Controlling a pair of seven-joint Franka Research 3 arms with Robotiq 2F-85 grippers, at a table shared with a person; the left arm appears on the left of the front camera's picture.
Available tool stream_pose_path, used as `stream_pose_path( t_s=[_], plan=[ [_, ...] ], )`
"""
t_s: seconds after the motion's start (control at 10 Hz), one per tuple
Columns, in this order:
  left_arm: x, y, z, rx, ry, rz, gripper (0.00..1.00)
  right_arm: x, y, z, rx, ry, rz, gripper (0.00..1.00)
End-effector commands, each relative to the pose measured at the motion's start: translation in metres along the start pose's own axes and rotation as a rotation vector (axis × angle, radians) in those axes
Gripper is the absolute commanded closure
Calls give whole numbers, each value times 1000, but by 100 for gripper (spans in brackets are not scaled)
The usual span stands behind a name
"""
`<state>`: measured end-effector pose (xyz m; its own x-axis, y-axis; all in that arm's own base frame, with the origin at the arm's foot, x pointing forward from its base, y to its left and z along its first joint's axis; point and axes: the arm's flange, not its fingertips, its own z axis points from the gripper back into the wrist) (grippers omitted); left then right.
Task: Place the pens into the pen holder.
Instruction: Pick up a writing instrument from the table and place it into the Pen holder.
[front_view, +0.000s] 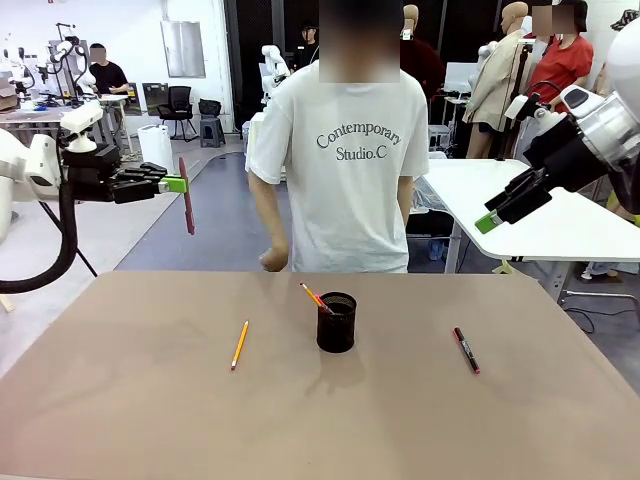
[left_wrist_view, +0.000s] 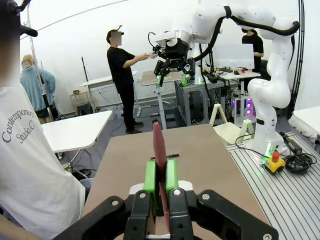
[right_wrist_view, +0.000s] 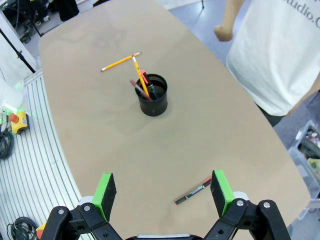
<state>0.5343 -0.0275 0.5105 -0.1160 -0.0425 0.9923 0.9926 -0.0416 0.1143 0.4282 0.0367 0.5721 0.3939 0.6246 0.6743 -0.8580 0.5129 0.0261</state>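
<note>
High above the table's left edge, my left gripper (front_view: 176, 184) is shut on a dark red pen (front_view: 187, 196) that hangs upright. In the left wrist view the pen (left_wrist_view: 158, 147) stands between the green pads (left_wrist_view: 151, 175) of that gripper (left_wrist_view: 161, 178). The black mesh pen holder (front_view: 336, 322) stands mid-table with an orange pencil (front_view: 315, 297) leaning in it. A yellow pencil (front_view: 239, 345) lies left of it and a black marker with red ends (front_view: 466, 350) lies to its right. My right gripper (front_view: 489, 221) hangs open high at the right. From the right gripper (right_wrist_view: 162, 189) I see the holder (right_wrist_view: 152, 96), pencil (right_wrist_view: 120, 62) and marker (right_wrist_view: 193, 191) far below.
A person in a white T-shirt (front_view: 340, 170) stands at the table's far edge, one hand (front_view: 270, 260) near it. A white table (front_view: 540, 215) stands behind at the right. The brown tabletop (front_view: 150, 420) has wide bare areas in front.
</note>
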Motion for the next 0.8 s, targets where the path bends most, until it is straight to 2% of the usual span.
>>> stream_pose_path(
  t_s=[0.0, 0.7],
  plan=[
    [1, 0, 2, -2, 7, -3, 100, 1, 0, 1, -1, -12, 0, 0],
    [1, 0, 2, -2, 7, -3, 100, 1, 0, 1, -1, -12, 0, 0]
  ],
)
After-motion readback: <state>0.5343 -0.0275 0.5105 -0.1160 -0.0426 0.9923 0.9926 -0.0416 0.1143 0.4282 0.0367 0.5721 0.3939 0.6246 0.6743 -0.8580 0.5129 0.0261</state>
